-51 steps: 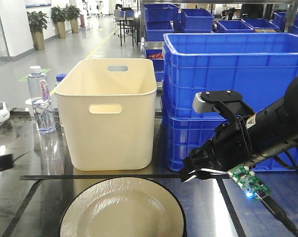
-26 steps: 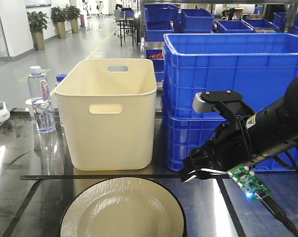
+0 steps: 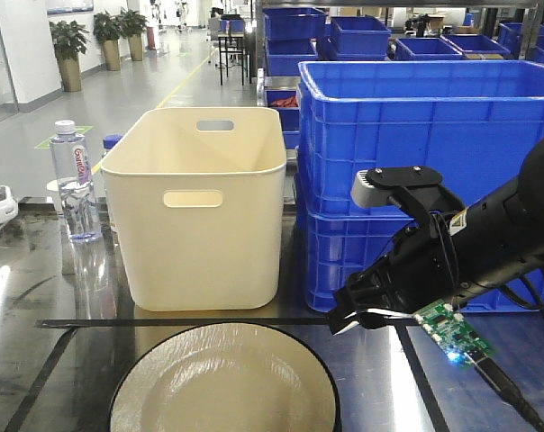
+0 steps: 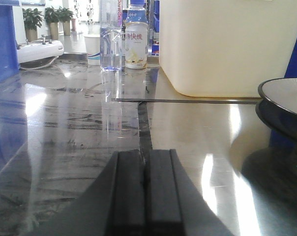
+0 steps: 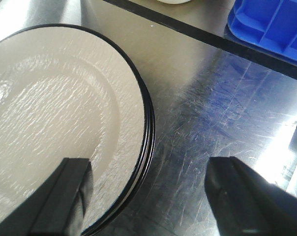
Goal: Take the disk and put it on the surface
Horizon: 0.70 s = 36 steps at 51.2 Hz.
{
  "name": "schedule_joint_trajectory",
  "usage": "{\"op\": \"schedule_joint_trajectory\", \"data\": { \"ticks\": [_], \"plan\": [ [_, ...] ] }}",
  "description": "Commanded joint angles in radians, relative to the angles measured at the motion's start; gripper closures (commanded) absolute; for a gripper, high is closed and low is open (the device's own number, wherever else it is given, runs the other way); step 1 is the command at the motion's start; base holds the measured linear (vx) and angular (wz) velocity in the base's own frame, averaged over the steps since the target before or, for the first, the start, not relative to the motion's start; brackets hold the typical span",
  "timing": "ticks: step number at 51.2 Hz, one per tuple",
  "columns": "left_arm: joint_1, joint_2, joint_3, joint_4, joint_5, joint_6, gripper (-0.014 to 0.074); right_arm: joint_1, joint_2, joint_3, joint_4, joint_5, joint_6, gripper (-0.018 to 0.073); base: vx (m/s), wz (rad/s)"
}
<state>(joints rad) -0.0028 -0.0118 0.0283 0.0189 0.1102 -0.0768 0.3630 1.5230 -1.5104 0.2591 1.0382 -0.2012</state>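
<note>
Glossy dark metal, the surface (image 3: 65, 297) is marked with black tape lines (image 3: 173, 321) and carries a cream bin (image 3: 200, 207) at the far middle, blue crates (image 3: 416, 162) to the far right and a water bottle (image 3: 74, 180) at the far left. At the near edge sits the disk (image 3: 225, 382), a cream plate with a black rim, and the right wrist view suggests it is the top of a small stack.

The right gripper (image 5: 148, 196) hangs high above the disk's right rim, jaws spread wide and holding nothing: one finger (image 5: 65, 196) lies above the plate's inner face, the other above bare metal to the right, so the rim (image 5: 144, 128) lies between them. The plate is round, so there is no long axis to line up with; what matters is that the rim runs across the gap. A straight descent and a close should pinch the edge.

The left gripper (image 4: 146, 191) is held in the air above the surface with its jaws pressed together and empty; the disk (image 4: 286, 105) lies well to its right. The right arm is clearly nearer.
</note>
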Motion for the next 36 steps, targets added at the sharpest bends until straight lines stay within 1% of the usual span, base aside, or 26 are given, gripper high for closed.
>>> {"op": "schedule_joint_trajectory", "data": {
  "ticks": [1,20,36],
  "plan": [
    [-0.008,0.012,-0.025,0.005,-0.082,-0.009,0.0605,-0.005,-0.036,-0.025,0.01,-0.049,-0.005,0.0019,0.0,0.0],
    [-0.008,0.012,-0.025,0.005,-0.082,-0.009,0.0605,-0.005,-0.036,-0.025,0.014,-0.049,-0.005,0.0019,0.0,0.0],
    [-0.008,0.012,-0.025,0.005,-0.082,-0.009,0.0605,-0.005,-0.039,-0.025,-0.006,-0.049,-0.011,0.0019,0.0,0.0]
  ]
}}
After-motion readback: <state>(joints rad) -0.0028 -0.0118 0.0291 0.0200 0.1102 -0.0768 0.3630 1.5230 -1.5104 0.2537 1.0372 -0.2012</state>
